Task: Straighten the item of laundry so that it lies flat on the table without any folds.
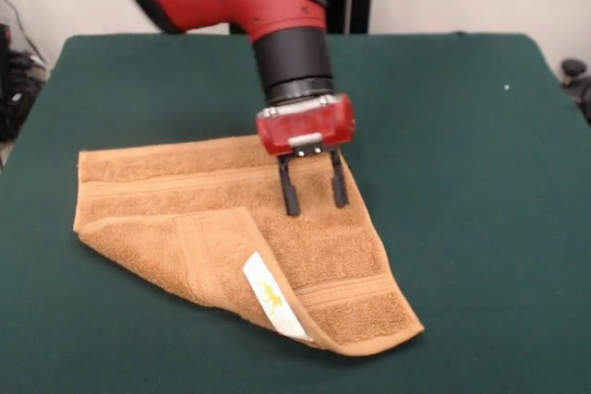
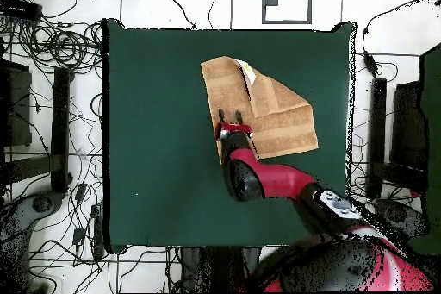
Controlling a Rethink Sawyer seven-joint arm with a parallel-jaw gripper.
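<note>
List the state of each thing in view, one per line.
Orange-tan terry-cloth towel: lying on the table, not flat; one corner flap is folded over onto it, white tag showing on the fold.
Red and black gripper: open, fingers pointing down over the towel's middle; contact with the cloth cannot be told.
Dark green felt-covered table: bearing the towel, which takes up only part of it.

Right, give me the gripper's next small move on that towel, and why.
Probably shift toward the folded-over flap and lower onto it. The gripper is open over the towel, holding nothing, while the flap with the white tag lies doubled over, so the towel isn't flat.
</note>
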